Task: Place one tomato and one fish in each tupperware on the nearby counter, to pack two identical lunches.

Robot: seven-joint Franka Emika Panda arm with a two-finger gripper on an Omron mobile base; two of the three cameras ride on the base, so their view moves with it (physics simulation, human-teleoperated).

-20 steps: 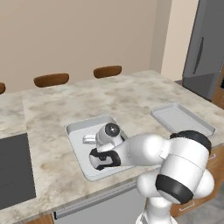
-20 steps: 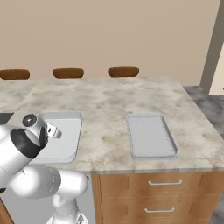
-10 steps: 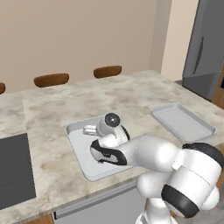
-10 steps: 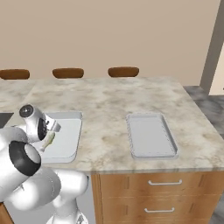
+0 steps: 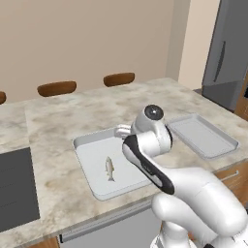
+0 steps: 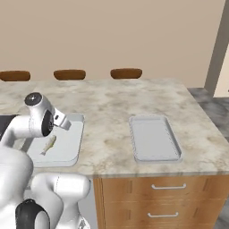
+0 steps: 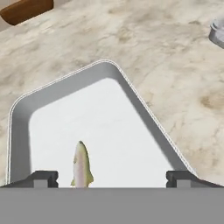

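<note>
A small silvery fish [image 5: 110, 168] [image 6: 49, 144] [image 7: 82, 165] lies flat in the left grey tupperware [image 5: 85, 143] [image 6: 76, 152] [image 7: 131, 94] on the marbled counter [image 5: 58, 116] [image 6: 107, 103]. My gripper [image 7: 113, 178] [image 6: 65, 124] hovers open just above that tupperware, with the fish below its left fingertip [image 7: 43, 177] and nothing between the fingers. A second tupperware [image 5: 203, 138] [image 6: 154, 138] holds nothing and sits to the right. The tomato is out of view.
Brown chair backs [image 5: 57, 88] [image 6: 126, 73] line the counter's far edge. A dark cooktop [image 5: 14, 189] is set into the counter at the left. A grey fridge [image 5: 227, 48] stands at the far right. Wooden drawers [image 6: 165, 201] face the near side.
My gripper has opened and let go of the fish, which now lies in the left tupperware. The hand has lifted up and back from the tray floor.
</note>
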